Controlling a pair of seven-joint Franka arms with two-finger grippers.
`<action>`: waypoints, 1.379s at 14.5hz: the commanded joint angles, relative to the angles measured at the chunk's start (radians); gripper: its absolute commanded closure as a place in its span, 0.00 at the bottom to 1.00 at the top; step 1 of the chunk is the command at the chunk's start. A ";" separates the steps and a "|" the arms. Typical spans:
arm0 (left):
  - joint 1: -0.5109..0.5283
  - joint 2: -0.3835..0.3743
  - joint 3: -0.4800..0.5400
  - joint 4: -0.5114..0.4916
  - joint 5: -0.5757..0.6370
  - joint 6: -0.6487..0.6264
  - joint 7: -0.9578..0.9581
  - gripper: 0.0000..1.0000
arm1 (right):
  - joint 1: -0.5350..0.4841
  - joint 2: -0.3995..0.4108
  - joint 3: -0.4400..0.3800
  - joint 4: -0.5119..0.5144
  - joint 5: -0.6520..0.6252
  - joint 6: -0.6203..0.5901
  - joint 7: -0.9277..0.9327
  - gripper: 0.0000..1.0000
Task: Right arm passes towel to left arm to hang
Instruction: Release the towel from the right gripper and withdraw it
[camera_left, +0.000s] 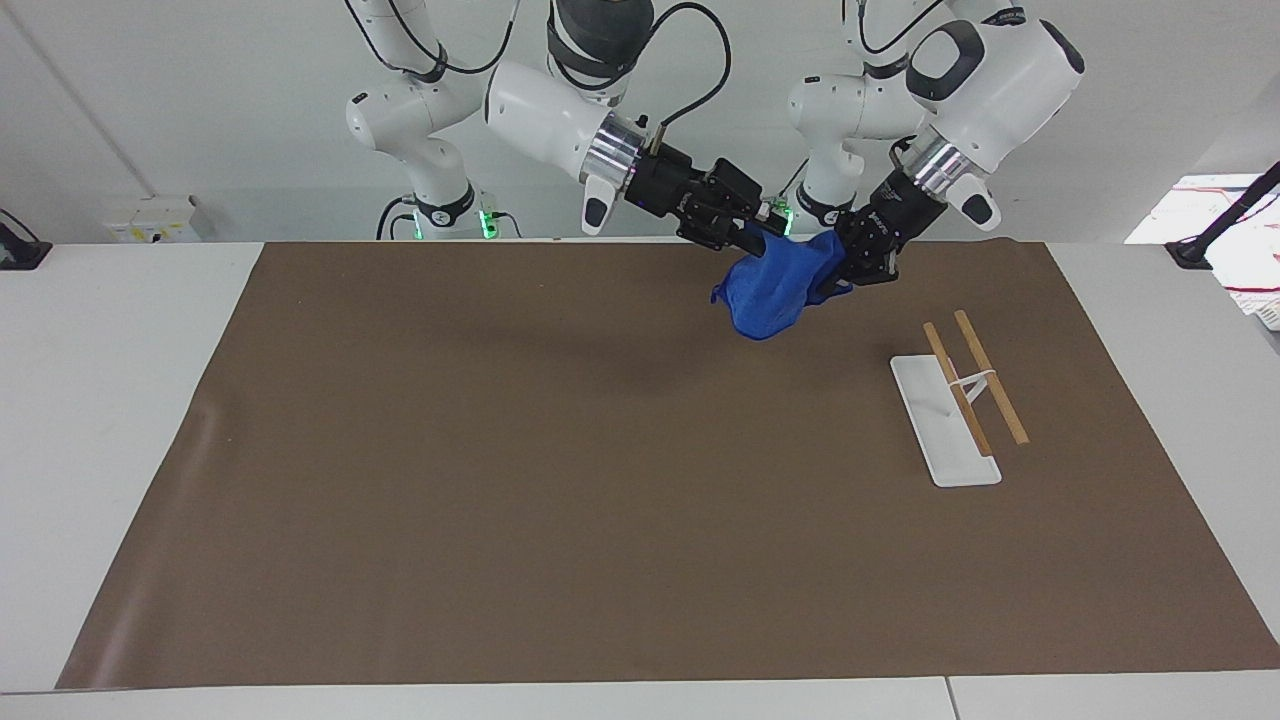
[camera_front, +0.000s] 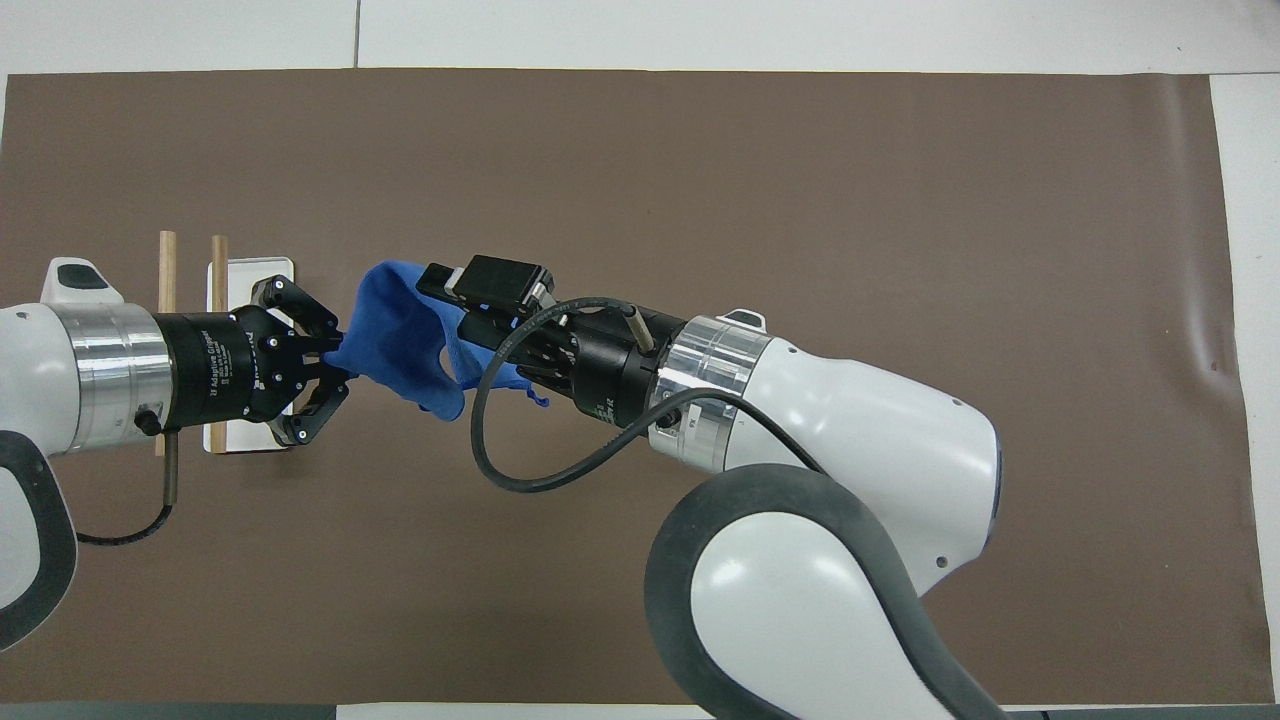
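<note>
The towel (camera_left: 775, 287) hangs in the air over the brown mat (camera_left: 600, 480), slack from the left gripper. The left gripper (camera_front: 325, 365) is clamped on one corner. The right gripper (camera_front: 455, 335) is at the other end; its finger state cannot be determined.

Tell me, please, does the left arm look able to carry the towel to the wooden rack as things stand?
Probably yes: the left gripper pinches the towel, though whether the right gripper is open or closed on it cannot be determined. The rack itself stands unobstructed.
</note>
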 joint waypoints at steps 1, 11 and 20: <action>0.003 0.022 -0.009 0.061 0.135 0.006 0.022 1.00 | -0.035 0.000 0.004 0.001 -0.026 0.006 -0.097 0.00; -0.005 0.005 -0.038 0.066 0.527 -0.003 0.269 1.00 | -0.349 -0.017 0.001 -0.126 -0.609 -0.046 -0.265 0.00; 0.097 0.001 -0.034 0.080 0.579 -0.134 0.245 1.00 | -0.667 -0.071 -0.002 -0.149 -1.190 -0.446 -0.256 0.00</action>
